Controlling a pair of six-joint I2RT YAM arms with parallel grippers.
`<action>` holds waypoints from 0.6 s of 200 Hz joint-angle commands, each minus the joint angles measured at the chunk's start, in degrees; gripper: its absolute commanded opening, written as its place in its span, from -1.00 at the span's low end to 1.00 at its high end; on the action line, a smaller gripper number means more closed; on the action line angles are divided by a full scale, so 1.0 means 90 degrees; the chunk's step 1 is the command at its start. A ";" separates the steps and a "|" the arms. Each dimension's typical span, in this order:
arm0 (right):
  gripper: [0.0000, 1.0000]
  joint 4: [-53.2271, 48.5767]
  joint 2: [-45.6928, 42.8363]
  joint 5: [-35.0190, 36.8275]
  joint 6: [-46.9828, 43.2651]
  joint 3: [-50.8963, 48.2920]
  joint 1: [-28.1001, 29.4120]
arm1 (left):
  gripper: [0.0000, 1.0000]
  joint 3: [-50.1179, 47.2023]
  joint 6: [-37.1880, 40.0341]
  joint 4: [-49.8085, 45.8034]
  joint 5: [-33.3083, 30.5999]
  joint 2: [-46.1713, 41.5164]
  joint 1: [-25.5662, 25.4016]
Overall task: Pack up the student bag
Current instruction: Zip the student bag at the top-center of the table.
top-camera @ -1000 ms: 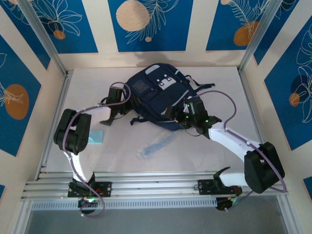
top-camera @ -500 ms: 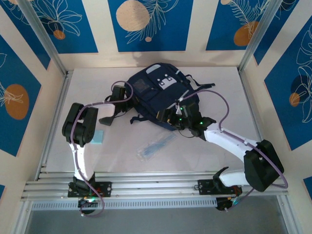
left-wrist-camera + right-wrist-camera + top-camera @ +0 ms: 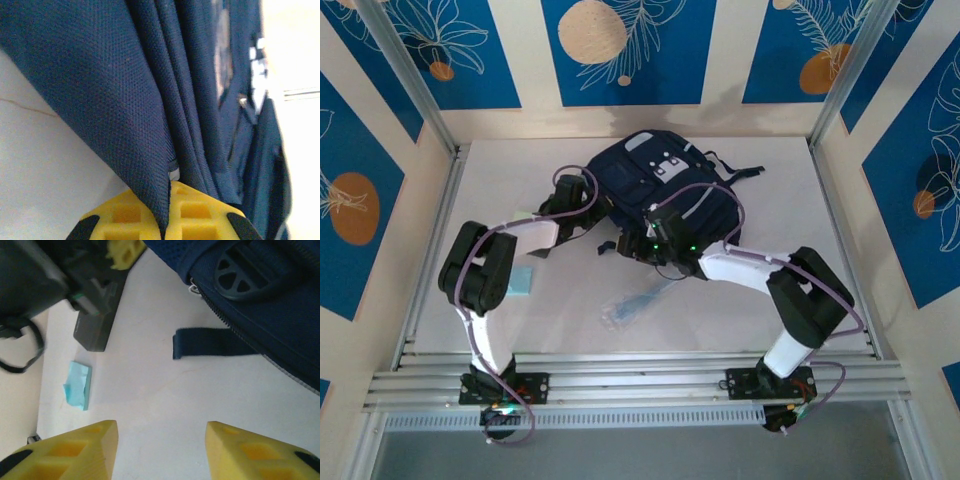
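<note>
The left claw (image 3: pixel 167 212) is clenched on a fold of the bag (image 3: pixel 100 75). The right claw (image 3: pixel 160 445) gapes, gripping nothing; a strap (image 3: pixel 205 342) lies ahead of it on the bench (image 3: pixel 150 400).

Backpack: a large dark navy fabric backpack (image 3: pixel 655 185) with pale front patches lies flat at the far middle of the white tabletop (image 3: pixel 770 200), with black straps trailing off to its right.
Left gripper: the left gripper (image 3: pixel 596 207) is against the backpack's left edge.
Right gripper: the right gripper (image 3: pixel 636 247) sits low at the backpack's near edge.
Loose items: a small pale blue pad (image 3: pixel 520 280) lies beside the left arm's elbow. A clear plastic packet (image 3: pixel 638 303) with blue contents lies near the right gripper, apart from the backpack.
</note>
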 commanded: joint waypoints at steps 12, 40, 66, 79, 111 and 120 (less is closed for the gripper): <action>-0.08 0.0039 0.0339 0.1047 0.0119 0.0360 0.0078 | -1.00 -0.0192 -0.0495 0.0890 0.0177 -0.0528 -0.0234; -0.01 0.0094 0.0699 0.2367 -0.0350 0.0599 0.0421 | -1.00 -0.0371 -0.0762 0.1161 0.0147 -0.0558 -0.0380; 0.14 -0.0415 0.1246 0.3652 -0.0683 0.1231 0.0767 | -1.00 -0.0523 -0.1004 0.1402 0.0177 -0.0551 -0.0488; 0.16 -0.0384 0.1462 0.4085 -0.0706 0.1368 0.0832 | -1.00 -0.0596 -0.1068 0.1473 0.0167 -0.0579 -0.0543; 0.19 -0.0338 0.1924 0.5198 -0.0786 0.1672 0.0897 | -1.00 -0.0692 -0.1092 0.1469 0.0148 -0.0677 -0.0664; 0.21 -0.0429 0.2023 0.5497 -0.0848 0.1783 0.0909 | -1.00 -0.0692 -0.1073 0.1448 0.0157 -0.0697 -0.0686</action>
